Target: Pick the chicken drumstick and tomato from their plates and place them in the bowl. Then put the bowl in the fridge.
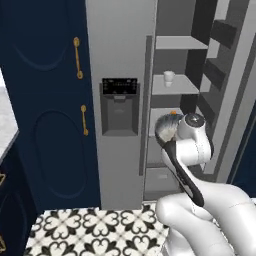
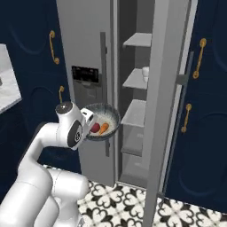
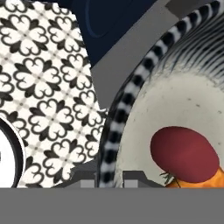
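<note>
Pincer (image 3: 109,178) clenched on the rim of the bowl (image 2: 104,119), its two dark tips straddling the speckled edge at the bottom centre of the hand view. In the right base view the bowl hangs at centre left of the frame, carried in front of the fridge (image 2: 84,53), just left of the open compartment with its grey shelves (image 2: 138,40). Inside the bowl lie the tomato (image 3: 183,154) and, touching it at its lower right in the hand view, an orange-brown piece that looks like the chicken drumstick (image 3: 205,179); both show small and side by side in the right base view too. In the left base view the bowl peeks out at centre right behind the arm's wrist, level with a middle shelf. A small white cup (image 1: 169,77) stands on the shelf above. The dark dispenser panel (image 1: 119,106) sits on the closed door; any writing on it is too blurred to read. Patterned black-and-white floor tiles (image 1: 95,230) fill the lower left.
</note>
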You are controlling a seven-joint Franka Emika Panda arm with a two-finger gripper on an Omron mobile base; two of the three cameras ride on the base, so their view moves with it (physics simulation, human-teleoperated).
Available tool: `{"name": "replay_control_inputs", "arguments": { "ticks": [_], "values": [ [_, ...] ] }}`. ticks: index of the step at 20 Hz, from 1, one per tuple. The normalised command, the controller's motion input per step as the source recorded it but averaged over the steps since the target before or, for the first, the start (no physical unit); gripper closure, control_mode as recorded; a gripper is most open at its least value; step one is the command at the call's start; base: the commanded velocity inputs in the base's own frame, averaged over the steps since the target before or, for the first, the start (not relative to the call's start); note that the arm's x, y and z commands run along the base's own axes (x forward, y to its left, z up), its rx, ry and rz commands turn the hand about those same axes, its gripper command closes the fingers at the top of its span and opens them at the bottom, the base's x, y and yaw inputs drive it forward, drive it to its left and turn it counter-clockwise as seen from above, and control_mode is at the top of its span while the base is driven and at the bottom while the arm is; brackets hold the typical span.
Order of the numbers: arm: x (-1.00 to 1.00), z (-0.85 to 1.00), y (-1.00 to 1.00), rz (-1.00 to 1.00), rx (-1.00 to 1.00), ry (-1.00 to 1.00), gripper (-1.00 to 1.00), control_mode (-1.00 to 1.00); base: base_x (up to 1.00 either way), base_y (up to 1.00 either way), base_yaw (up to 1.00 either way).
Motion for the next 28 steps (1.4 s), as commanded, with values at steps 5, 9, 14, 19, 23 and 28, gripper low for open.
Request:
{"name": "replay_control_inputs", "arguments": {
  "ticks": [5, 9, 14, 19, 23, 28],
  "values": [
    [0.00, 0.00, 0.00, 0.00, 0.00, 0.00, 1.00, 1.00, 0.40, 0.38, -0.34],
    [0.00, 0.00, 0.00, 0.00, 0.00, 0.00, 1.00, 1.00, 0.41, 0.27, -0.18],
    [0.00, 0.00, 0.00, 0.00, 0.00, 0.00, 1.00, 1.00, 0.65, -0.01, 0.00],
    [0.00, 0.00, 0.00, 0.00, 0.00, 0.00, 1.00, 1.00, 0.51, 0.00, 0.00],
    [0.00, 0.00, 0.00, 0.00, 0.00, 0.00, 1.00, 1.00, 0.09, 0.00, 0.00],
    [0.19, 0.00, -0.01, 0.00, -0.01, 0.00, 1.00, -1.00, -0.03, 0.00, -0.01]
  ]
}}
